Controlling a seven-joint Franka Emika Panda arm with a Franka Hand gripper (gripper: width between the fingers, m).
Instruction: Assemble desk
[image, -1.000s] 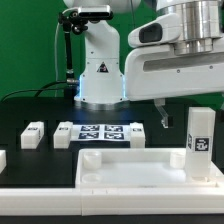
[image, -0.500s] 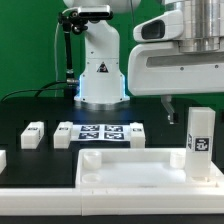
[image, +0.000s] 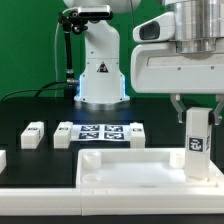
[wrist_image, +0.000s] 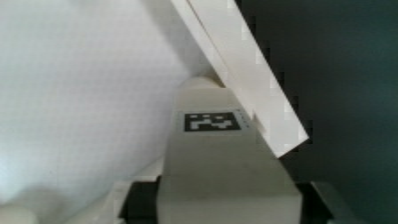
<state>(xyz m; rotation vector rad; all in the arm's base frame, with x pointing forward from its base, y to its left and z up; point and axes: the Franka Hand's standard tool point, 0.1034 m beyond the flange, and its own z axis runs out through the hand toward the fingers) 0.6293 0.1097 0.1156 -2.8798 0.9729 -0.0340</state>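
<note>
While the leg (image: 197, 140) stands upright on the desk top (image: 130, 168) at its 3 o'clock corner in the exterior view, the gripper (image: 197, 108) grips the leg's head with its jaws. Open and centre the fingers, descend squarely, then close without tilting the leg.

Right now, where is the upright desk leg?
The leg stands upright at the exterior view's right, on the right end of the desk top, its upper end between the fingers of the gripper.
</note>
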